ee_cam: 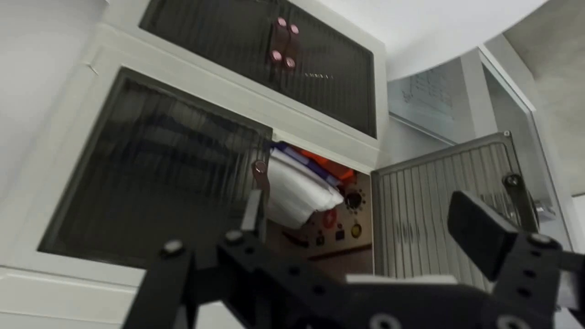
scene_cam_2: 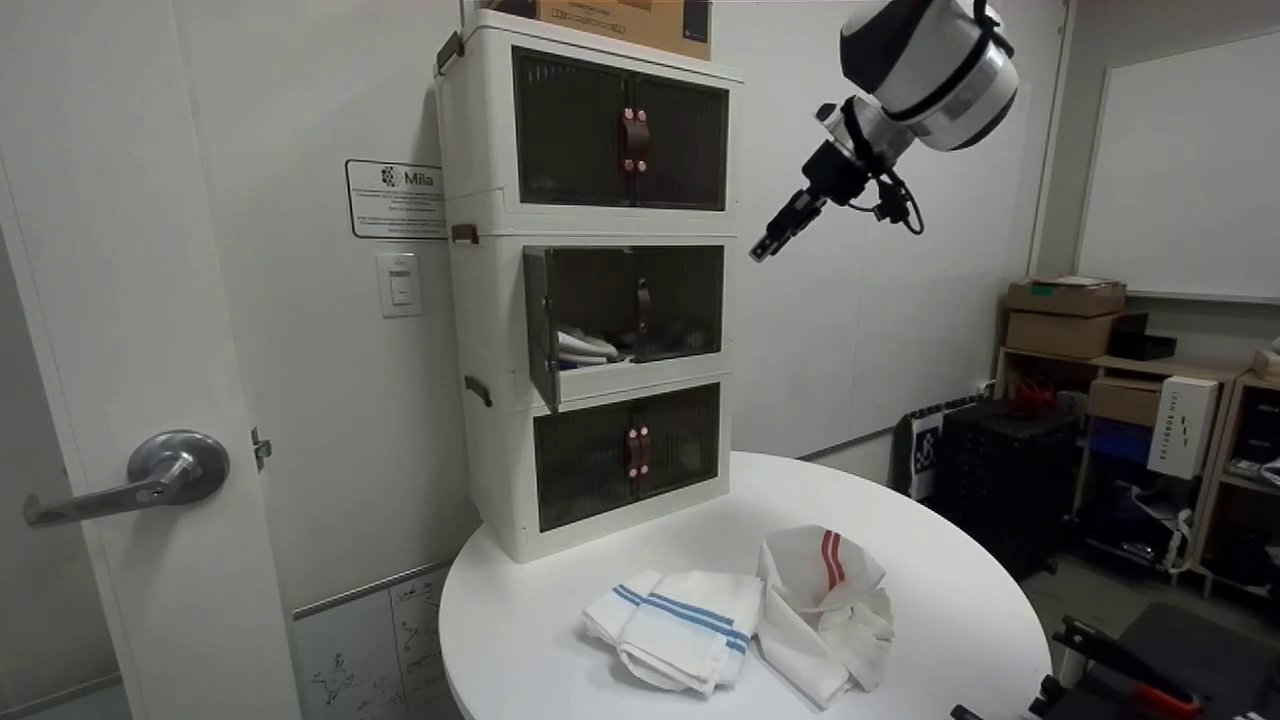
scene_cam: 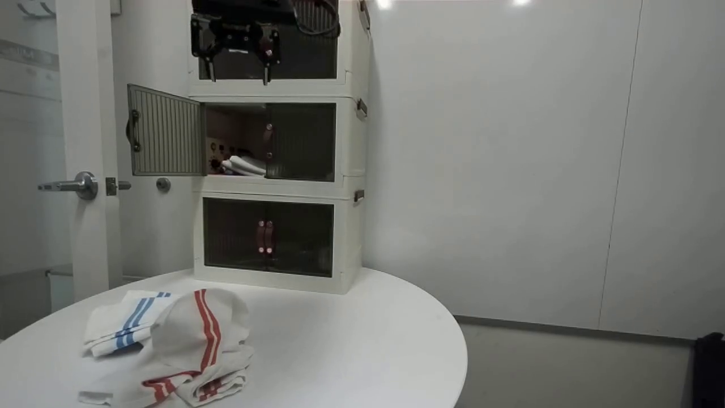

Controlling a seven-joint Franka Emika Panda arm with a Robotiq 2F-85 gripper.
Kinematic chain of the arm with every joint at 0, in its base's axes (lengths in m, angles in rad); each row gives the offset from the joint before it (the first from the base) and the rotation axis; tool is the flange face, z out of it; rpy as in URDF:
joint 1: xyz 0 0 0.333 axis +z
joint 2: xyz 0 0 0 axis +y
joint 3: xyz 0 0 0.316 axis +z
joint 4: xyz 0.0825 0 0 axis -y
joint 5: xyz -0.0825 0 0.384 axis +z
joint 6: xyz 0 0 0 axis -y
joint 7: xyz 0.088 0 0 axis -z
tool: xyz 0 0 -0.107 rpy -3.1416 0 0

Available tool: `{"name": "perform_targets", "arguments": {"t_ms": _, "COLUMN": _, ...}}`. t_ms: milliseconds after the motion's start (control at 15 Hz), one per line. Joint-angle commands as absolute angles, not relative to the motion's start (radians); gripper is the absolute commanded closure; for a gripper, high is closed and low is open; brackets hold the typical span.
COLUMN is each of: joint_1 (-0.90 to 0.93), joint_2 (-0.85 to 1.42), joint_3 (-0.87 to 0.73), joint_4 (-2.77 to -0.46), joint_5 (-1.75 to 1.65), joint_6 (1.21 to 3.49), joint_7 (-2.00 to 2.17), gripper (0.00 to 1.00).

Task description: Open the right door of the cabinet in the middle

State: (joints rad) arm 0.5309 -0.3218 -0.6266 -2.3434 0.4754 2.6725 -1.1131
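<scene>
1. The right door [scene_cam: 306, 141] is clear of the gripper [scene_cam: 238, 73], which hangs apart, in front of the cabinet [scene_cam: 266, 186], its two fingers [ee_cam: 480, 233] spread wide.
2. That door sits closed, flush in the right half of the cabinet's front; its dark handle [scene_cam_2: 643, 305] runs upright along the inner edge.
3. The left door [scene_cam: 170, 133] is swung outward, baring white cloth [ee_cam: 297, 192] inside.
4. The top unit [scene_cam_2: 475, 140] above and the bottom unit [scene_cam_2: 500, 460] below have their doors closed.
5. The bottom unit stands on a round white table [scene_cam: 396, 340], where a blue-striped towel [scene_cam: 113, 320] lies beside a red-striped towel [scene_cam: 181, 334].
</scene>
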Motion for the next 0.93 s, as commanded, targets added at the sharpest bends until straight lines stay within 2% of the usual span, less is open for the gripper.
{"name": "perform_targets", "arguments": {"t_ms": 0, "joint_1": 0.800, "joint_2": -0.282, "joint_3": -0.853, "joint_4": -2.224, "joint_5": 0.754, "joint_6": 2.618, "joint_7": -1.357, "gripper": 0.00}}
{"name": "perform_targets", "arguments": {"t_ms": 200, "joint_1": 0.963, "joint_2": -0.262, "joint_3": -1.023, "joint_4": -2.157, "joint_5": 1.005, "joint_6": 2.500, "joint_7": -1.577, "gripper": 0.00}}
{"name": "perform_targets", "arguments": {"t_ms": 333, "joint_1": 1.021, "joint_2": -0.239, "joint_3": -1.130, "joint_4": -2.138, "joint_5": 1.042, "joint_6": 2.326, "joint_7": -1.609, "gripper": 0.00}}
{"name": "perform_targets", "arguments": {"t_ms": 400, "joint_1": 0.838, "joint_2": -0.215, "joint_3": -0.936, "joint_4": -2.172, "joint_5": 1.072, "joint_6": 2.396, "joint_7": -1.603, "gripper": 0.00}}
{"name": "perform_targets", "arguments": {"t_ms": 600, "joint_1": 0.876, "joint_2": -0.195, "joint_3": -1.013, "joint_4": -2.157, "joint_5": 1.088, "joint_6": 2.300, "joint_7": -1.625, "gripper": 0.00}}
{"name": "perform_targets", "arguments": {"t_ms": 867, "joint_1": 0.861, "joint_2": -0.188, "joint_3": -0.989, "joint_4": -2.162, "joint_5": 1.116, "joint_6": 2.297, "joint_7": -1.629, "gripper": 0.00}}
